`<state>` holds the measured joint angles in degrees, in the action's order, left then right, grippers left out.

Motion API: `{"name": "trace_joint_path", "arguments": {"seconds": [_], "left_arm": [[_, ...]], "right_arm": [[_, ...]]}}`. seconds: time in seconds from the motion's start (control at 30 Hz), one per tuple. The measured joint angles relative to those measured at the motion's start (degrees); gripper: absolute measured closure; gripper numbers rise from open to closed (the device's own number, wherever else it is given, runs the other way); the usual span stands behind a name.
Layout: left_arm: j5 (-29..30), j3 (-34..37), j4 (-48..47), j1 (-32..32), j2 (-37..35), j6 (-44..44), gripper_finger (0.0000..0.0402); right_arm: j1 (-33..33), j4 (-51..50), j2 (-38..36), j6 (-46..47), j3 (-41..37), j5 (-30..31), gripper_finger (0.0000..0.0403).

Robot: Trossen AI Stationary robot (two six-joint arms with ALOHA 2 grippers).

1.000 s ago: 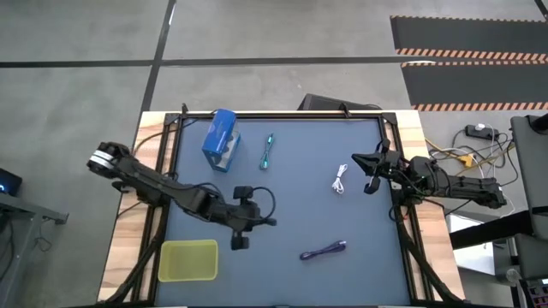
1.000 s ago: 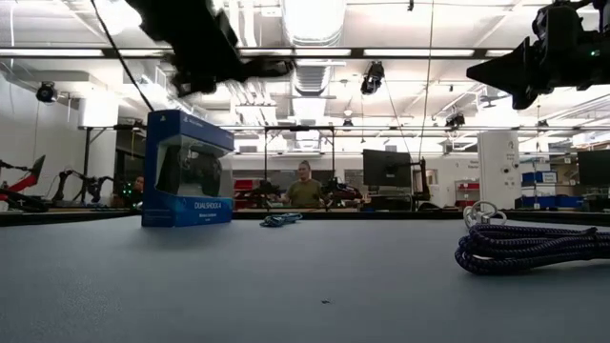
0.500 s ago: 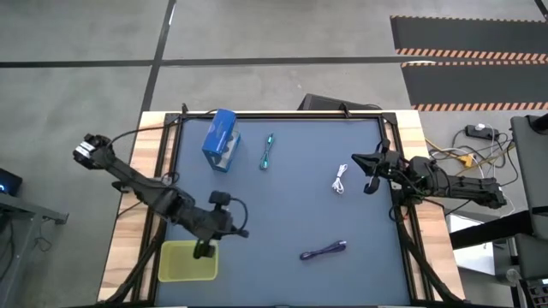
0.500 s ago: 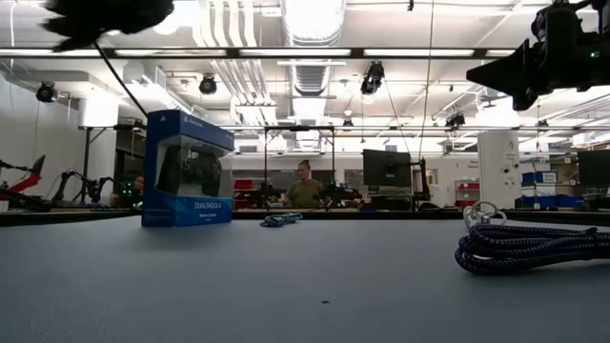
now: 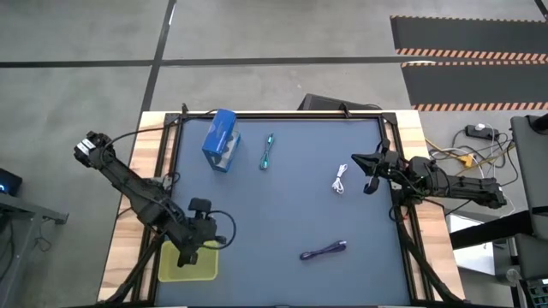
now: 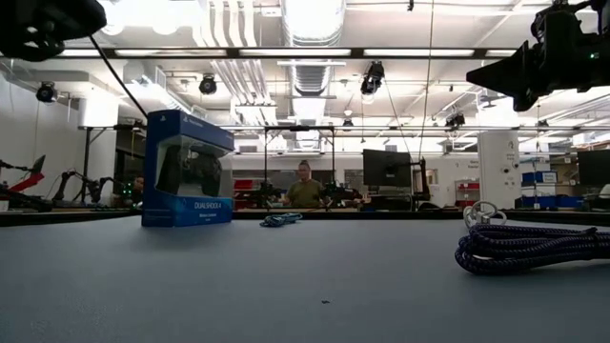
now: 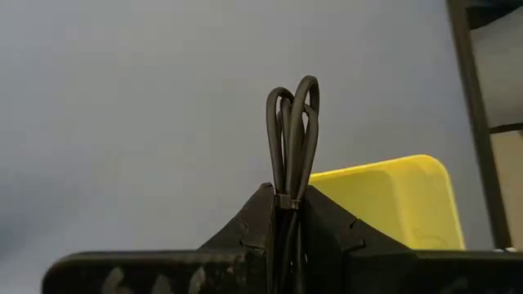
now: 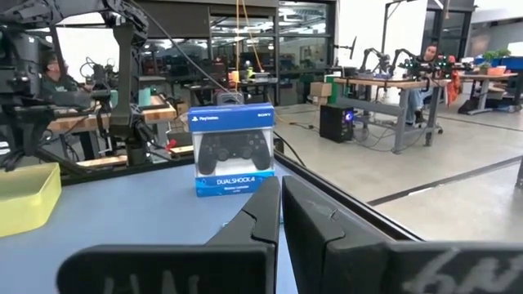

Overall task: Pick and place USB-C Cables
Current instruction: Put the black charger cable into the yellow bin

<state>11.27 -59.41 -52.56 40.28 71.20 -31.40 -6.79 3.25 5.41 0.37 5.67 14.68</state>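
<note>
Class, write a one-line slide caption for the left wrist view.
Left claw grips the black cable beside the yellow tray.

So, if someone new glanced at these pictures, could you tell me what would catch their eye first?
Probably the left gripper, its fingers shut on the black cable right over the yellow tray at the table's front left corner. Next, the blue box with the game controller standing at the back left, with the teal cable beside it. The right gripper waits at the right edge near the white cable.

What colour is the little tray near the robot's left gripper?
Yellow. The tray shows best in the high view.
</note>
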Motion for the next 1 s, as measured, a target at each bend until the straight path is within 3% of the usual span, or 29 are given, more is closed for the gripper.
{"name": "trace_joint_path", "arguments": {"seconds": [0.13,0.37,0.8,1.0], "left_arm": [[-0.9,-0.19,-3.64,0.05,0.0,-4.53,0.0375],[-12.35,-0.92,-6.81,1.98,2.02,-10.69,0.0375],[-13.34,-0.97,-6.47,10.51,4.06,-23.37,0.0378],[-13.29,-0.78,-6.27,11.53,4.33,-23.95,0.0377]], "right_arm": [[0.0,0.0,0.0,-0.34,0.0,0.39,0.0394],[0.0,-0.07,0.0,0.27,-0.01,0.39,0.0394],[0.0,-0.1,0.02,0.12,-0.02,0.39,0.0394],[0.0,-0.09,0.02,0.05,-0.02,0.39,0.0394]]}}
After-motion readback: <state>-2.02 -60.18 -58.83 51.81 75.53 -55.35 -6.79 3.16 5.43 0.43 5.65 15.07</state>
